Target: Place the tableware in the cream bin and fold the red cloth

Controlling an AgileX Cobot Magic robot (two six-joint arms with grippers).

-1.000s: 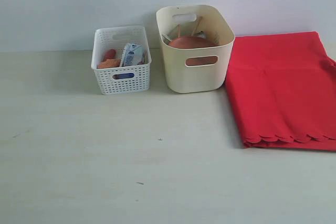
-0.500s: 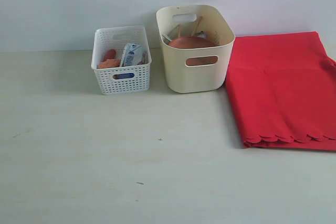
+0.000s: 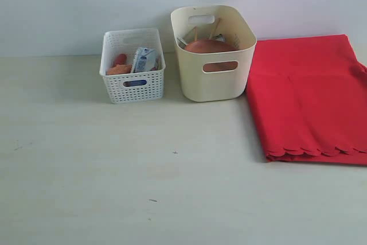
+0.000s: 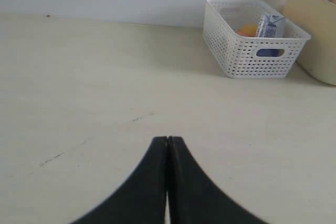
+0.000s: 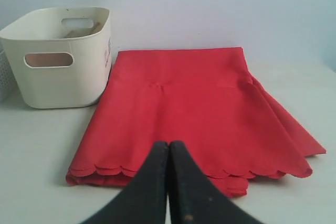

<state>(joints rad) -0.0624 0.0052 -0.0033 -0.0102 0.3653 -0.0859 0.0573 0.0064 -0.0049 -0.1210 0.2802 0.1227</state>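
The cream bin [image 3: 215, 81] is standing at the back of the table [image 3: 143, 176], close to the pale wall [image 3: 74, 4]. A round brown plate [image 3: 207, 46] is lying inside it, and its brown colour is showing through the handle hole in the front. Two thin wooden chopsticks [image 3: 215, 26] are poking up behind the plate and leaning toward the back of the bin. Something small and pale is peeking out beside the plate, but it is too small to name.

The red cloth [image 3: 309, 96] is lying flat on the table, just to the right of the bin. Its edge is coming right up to the bin, and I cannot tell if the two are touching. Its wavy edge is facing the front of the table, and in the right wrist view two wavy edges are lying one on top of the other. The right side of the cloth is running out of the exterior view.

The white basket [image 3: 133, 87] with little holes is sitting just to the left of the bin, with a small gap between them. A blue-and-white milk carton [image 3: 144, 59] is standing inside it, next to some orange food [image 3: 118, 70].

The left fingers [image 4: 156, 163] are pressing tight together with nothing between them, over bare table well apart from the basket. The right fingers [image 5: 156, 166] are clenching together too, holding nothing, by the cloth's wavy edge
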